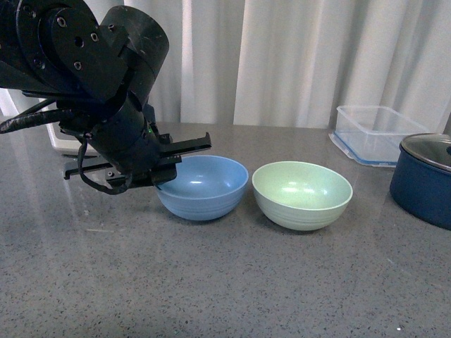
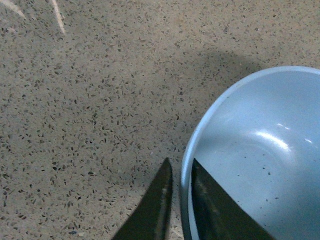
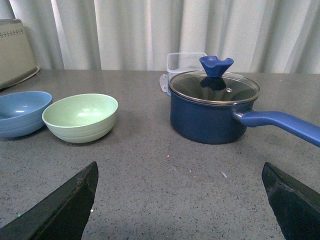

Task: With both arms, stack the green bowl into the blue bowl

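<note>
The left gripper (image 2: 181,161) is down at the near-left rim of the blue bowl (image 1: 208,186), its jaws narrowed to a slit and pinching the rim, one finger inside and one outside. The green bowl (image 1: 303,193) sits upright on the counter (image 1: 211,282) just beside the blue one, on its right. The right gripper (image 3: 179,167) hangs spread wide with nothing in it, facing a navy pot (image 3: 207,115).

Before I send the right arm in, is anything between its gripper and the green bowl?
Nothing visible: bare table lies between the open right gripper and the green bowl. The navy pot stands off to one side. Left gripper pinches the blue bowl at its rim.
</note>
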`<state>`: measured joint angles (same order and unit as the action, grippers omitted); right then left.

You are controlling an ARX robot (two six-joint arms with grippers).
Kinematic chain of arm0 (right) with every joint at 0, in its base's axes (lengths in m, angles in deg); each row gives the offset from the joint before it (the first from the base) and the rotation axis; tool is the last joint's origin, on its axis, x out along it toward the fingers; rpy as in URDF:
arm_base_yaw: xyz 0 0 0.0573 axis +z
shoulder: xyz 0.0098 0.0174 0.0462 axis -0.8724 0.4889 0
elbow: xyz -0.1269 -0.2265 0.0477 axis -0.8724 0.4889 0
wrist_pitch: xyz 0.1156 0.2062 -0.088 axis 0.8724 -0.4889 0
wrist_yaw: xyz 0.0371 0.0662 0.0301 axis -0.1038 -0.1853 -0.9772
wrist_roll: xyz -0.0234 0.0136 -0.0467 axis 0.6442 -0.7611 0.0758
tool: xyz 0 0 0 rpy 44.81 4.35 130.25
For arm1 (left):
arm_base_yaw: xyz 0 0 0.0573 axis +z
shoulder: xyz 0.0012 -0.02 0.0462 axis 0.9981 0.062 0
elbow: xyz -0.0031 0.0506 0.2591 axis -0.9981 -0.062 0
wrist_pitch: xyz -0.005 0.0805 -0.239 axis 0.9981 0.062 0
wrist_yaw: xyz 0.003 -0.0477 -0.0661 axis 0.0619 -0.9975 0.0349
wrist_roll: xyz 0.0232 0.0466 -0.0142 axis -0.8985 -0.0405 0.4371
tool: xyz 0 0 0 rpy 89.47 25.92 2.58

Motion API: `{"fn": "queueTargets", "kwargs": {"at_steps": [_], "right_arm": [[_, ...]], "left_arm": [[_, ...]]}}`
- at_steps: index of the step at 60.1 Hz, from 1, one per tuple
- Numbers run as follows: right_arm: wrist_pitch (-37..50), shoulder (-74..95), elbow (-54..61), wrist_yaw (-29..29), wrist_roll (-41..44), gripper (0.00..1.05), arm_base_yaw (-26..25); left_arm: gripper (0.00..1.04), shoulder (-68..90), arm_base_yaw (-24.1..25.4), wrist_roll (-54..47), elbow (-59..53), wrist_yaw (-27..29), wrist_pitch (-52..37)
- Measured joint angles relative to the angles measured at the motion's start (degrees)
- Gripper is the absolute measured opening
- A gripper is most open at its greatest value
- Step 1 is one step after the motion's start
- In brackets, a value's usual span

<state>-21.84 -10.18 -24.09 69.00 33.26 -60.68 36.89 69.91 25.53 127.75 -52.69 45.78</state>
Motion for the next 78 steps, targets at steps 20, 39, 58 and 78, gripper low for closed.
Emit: {"fn": "queueTargets", "kwargs": {"at_steps": [20, 39, 58, 78], "right_arm": [[0.0, 0.0, 0.0, 0.0, 0.0, 0.95, 0.0], [0.0, 0.0, 0.0, 0.0, 0.0, 0.95, 0.0], [0.0, 0.0, 0.0, 0.0, 0.0, 0.95, 0.0], [0.0, 0.0, 0.0, 0.0, 0.0, 0.95, 0.0]], "left_arm": [[0.70, -8.8, 0.2, -2.6, -8.7, 2.8, -4.9], [0.98, -37.7, 1.3, -13.5, -34.3, 8.1, -10.3], [0.78, -41.6, 2.7, -20.8, -48.0, 1.4, -38.3], [0.15, -54.1, 8.6, -23.2, -67.5, -3.8, -55.3]]}}
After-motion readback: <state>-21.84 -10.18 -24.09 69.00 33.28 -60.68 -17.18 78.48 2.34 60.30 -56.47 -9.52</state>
